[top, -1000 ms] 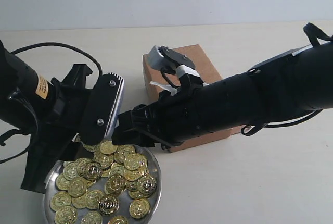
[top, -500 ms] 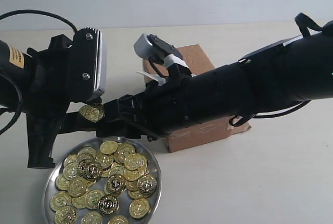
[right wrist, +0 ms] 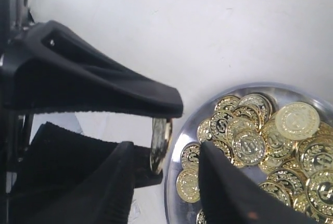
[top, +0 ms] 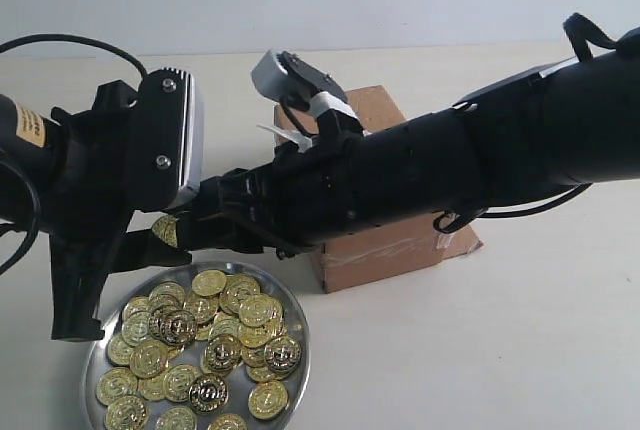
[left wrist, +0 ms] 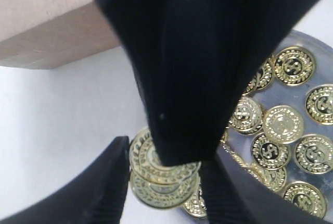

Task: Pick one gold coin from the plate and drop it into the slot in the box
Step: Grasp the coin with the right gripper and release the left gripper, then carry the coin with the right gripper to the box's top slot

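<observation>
gold coin [right wrist: 159, 145] pinched rim-to-rim between left fingers [right wrist: 104, 91].

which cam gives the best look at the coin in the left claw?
Left wrist view: the held coin shows face-on in the left claw, apparently two stacked, partly hidden by the right claw. Right wrist view shows it edge-on; exterior view, just a sliver.

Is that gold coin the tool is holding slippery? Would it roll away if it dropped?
Probably slippery: the gold coin looks hard and shiny, and the left tool pinches only its thin rim. It's round and flat, so landing on edge it might roll; flat, it would likely just stay.
</observation>
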{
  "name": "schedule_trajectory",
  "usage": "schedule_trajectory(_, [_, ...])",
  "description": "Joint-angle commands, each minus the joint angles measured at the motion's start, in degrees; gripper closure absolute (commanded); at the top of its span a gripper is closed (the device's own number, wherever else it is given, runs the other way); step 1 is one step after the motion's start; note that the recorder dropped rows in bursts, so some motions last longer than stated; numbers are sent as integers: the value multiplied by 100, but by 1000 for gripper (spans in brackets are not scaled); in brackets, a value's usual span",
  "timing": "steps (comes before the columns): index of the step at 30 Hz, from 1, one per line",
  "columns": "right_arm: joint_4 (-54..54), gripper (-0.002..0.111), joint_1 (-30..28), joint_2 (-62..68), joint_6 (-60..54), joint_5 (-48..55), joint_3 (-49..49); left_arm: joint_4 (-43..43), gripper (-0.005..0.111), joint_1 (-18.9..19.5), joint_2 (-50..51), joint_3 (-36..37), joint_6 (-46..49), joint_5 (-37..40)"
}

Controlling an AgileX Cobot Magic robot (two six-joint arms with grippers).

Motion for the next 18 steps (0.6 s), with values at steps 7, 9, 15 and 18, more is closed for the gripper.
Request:
schedule_trajectory(7, [98,80,13,-22,-30,-109,-73,-418,74,-32,-103,59,192,-181])
schedule_trajectory(9, [98,81,13,-22,-30,-98,-73,-418,74,-32,-103,59,204,-181])
schedule_trajectory(15, [98,95,13,-22,-30,-86,-73,-344,74,-32,-103,59,213,-159])
schedule_trajectory(18, [98,108,13,-22,-30,-86,-73,-253,74,-32,-103,59,213,-159])
